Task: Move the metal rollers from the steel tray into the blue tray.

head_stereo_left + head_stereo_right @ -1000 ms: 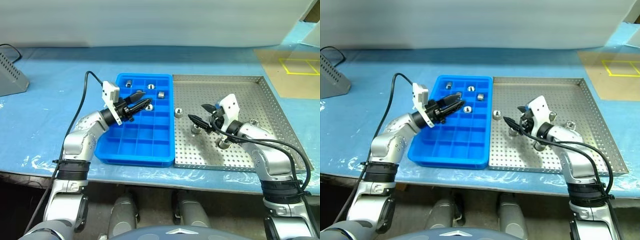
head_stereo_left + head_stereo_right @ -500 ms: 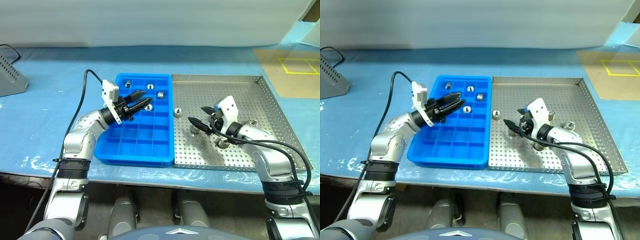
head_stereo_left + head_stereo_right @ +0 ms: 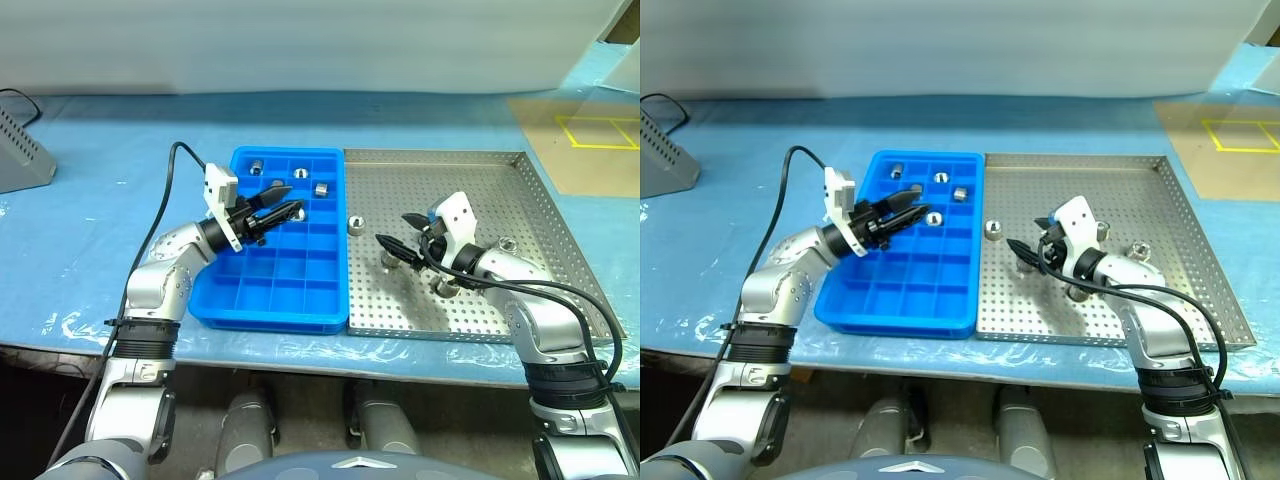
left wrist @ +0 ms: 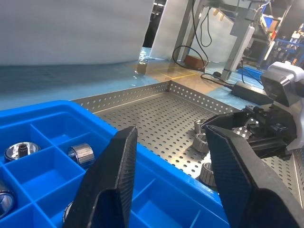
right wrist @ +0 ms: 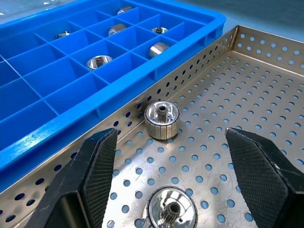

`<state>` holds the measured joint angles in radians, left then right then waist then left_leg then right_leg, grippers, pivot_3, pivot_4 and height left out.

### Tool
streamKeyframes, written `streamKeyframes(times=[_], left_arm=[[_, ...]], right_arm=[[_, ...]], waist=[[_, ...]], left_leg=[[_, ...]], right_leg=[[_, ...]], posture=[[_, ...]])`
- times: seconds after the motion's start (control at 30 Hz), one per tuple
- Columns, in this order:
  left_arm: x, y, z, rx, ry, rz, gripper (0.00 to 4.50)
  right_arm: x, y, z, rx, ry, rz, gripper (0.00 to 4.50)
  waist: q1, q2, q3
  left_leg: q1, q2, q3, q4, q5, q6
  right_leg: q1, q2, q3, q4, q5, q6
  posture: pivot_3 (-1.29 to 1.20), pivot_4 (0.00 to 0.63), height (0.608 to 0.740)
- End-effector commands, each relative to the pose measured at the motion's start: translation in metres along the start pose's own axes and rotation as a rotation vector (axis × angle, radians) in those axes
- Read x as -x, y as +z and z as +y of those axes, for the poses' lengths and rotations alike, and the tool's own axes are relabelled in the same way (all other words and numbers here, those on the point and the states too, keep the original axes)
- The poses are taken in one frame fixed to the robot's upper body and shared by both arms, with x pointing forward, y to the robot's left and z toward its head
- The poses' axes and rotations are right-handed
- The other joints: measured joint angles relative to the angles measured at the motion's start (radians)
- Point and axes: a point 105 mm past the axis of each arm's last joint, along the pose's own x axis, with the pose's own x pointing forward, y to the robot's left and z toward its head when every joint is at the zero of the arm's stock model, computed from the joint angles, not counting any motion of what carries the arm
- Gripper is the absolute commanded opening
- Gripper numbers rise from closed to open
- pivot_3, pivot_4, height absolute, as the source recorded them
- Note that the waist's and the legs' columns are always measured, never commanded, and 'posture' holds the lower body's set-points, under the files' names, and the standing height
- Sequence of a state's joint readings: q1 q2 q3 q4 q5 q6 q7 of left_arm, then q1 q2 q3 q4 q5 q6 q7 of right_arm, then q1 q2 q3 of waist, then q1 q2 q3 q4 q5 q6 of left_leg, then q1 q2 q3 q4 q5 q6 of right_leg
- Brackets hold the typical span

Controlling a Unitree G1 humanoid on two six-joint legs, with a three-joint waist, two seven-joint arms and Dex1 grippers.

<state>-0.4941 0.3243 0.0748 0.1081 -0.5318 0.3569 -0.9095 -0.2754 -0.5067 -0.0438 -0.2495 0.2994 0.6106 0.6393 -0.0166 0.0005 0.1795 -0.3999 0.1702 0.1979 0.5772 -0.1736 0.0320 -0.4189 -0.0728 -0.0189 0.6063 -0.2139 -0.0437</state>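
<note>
Bright even overhead light, soft shadows, glare on steel tray

A blue plastic-covered table meets a white backdrop; beyond stands what may be brown flooring with yellow tape.

Shiny metal rollers lie partly in the steel tray, partly in the blue tray's compartments.

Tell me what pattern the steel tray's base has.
Rows of small round holes across bare silver metal; the steel tray shows it best in the right wrist view.
</note>
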Motion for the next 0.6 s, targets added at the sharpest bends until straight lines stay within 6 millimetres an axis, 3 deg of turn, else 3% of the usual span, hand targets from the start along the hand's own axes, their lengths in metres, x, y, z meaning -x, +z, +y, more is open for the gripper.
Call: streamKeyframes(times=[0.03,0.2,0.4,0.5,0.6], left_arm=[[-0.004,0.016,0.011,-0.025,0.051,-0.046,2.4],[-0.028,0.028,0.014,-0.081,0.043,-0.037,2.4],[-0.088,0.039,-0.02,-0.172,-0.197,0.009,2.4],[-0.112,0.034,-0.039,-0.245,-0.318,0.069,2.4],[-0.121,0.009,-0.057,-0.391,-0.492,0.198,2.4]], right_arm=[[0.005,0.013,0.0,0.044,-0.004,-0.044,3.73],[0.021,0.013,-0.01,0.049,-0.015,-0.033,3.73],[0.047,0.008,-0.038,0.08,-0.144,0.001,3.73],[0.067,0.008,-0.048,0.083,-0.208,0.012,3.73],[0.083,0.001,-0.048,0.089,-0.244,0.044,3.73]], waist=[[0.0,0.0,0.0],[0.003,0.0,0.0],[0.002,0.0,0.0],[-0.004,0.0,0.0],[-0.023,0.001,-0.001]], left_leg=[[0.0,0.0,0.0,0.0,0.0,0.0],[-0.001,0.0,0.0,0.0,0.0,0.0],[-0.002,-0.001,0.001,0.001,0.0,0.002],[-0.002,-0.001,0.001,0.001,0.0,0.003],[-0.002,-0.001,0.001,0.0,0.001,0.005]], right_leg=[[0.0,0.0,0.0,0.0,0.0,0.0],[0.0,0.0,0.0,0.0,0.0,0.0],[0.0,-0.001,0.0,-0.001,0.0,0.0],[0.0,0.0,0.0,-0.002,0.0,0.0],[0.0,0.0,0.0,-0.003,-0.001,0.001]], posture=[[-0.34,0.15,0.74],[-0.36,0.15,0.74],[-0.44,0.15,0.74],[-0.48,0.15,0.74],[-0.55,0.15,0.74]])
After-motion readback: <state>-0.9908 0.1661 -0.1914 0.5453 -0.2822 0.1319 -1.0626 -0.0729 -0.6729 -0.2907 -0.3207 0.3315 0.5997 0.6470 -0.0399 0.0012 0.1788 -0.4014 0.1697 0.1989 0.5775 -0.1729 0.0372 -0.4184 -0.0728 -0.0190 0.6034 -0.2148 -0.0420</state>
